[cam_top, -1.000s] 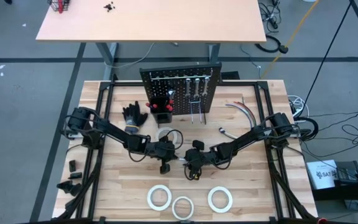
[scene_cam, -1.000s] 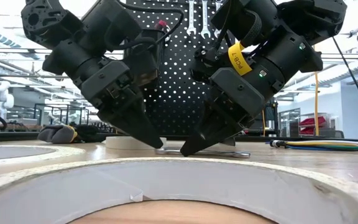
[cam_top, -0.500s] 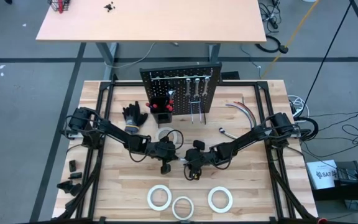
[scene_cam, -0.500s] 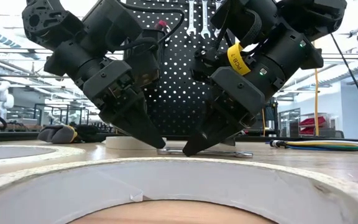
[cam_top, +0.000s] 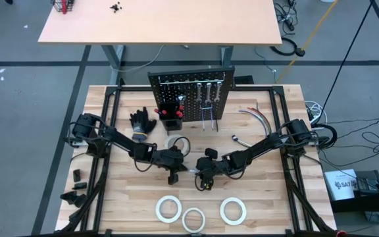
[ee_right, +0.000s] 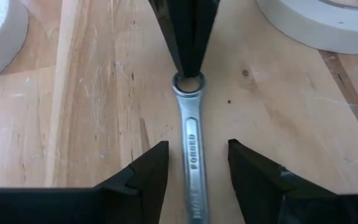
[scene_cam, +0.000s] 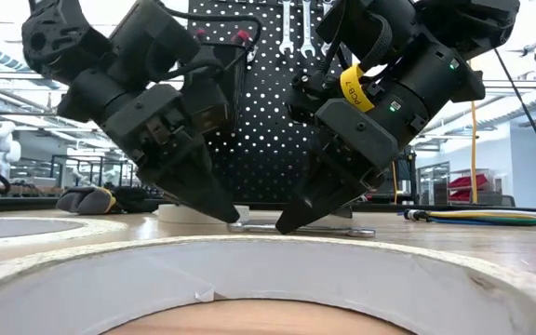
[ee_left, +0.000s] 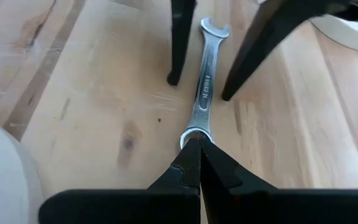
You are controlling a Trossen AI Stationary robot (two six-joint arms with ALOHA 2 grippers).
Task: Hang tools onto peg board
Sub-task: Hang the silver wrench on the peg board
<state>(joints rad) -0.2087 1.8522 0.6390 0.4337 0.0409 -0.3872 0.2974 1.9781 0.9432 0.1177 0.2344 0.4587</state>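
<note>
Wooden tabletop (cam_top: 130, 191): wrench (ee_right: 190, 155) lying flat. Left gripper (ee_left: 193, 152) pressed together, tips at ring end. Right gripper (ee_right: 194, 165) spread, straddling shaft.

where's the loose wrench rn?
High view: wrench flat at table centre, between the open right pincer's fingers, shut left pincer at its ring end.

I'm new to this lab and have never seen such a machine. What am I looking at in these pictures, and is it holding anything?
Two robot arms work at a wooden table. One camera looks down from above, one sits at tabletop height, one rides on each wrist. A wrench lies flat on the wood. The left gripper is shut, its tip at the wrench's ring end; the right gripper stands open astride the shaft, not gripping. Tape rolls lie near the front, and the peg board stands behind.
</note>
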